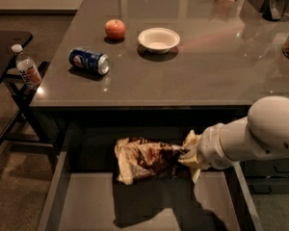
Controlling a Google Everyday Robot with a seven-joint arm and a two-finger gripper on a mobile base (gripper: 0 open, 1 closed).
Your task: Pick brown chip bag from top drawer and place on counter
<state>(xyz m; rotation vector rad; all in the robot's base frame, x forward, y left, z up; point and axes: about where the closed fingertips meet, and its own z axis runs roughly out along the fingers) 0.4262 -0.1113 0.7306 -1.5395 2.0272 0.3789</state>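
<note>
The brown chip bag [145, 159] is crinkly dark brown with cream ends and hangs a little above the floor of the open top drawer [86, 203], casting a dark shadow below it. My gripper [187, 154] comes in from the right on a thick white arm and is shut on the bag's right end. The bag sticks out to the left of the gripper, just below the front edge of the counter [192, 76].
On the counter are a red apple [115, 29], a white bowl [158, 39] and a blue soda can [89, 61] on its side. A water bottle [26, 67] stands beside a dark side table [7, 44] at the left. Dark objects stand at the counter's far right corner.
</note>
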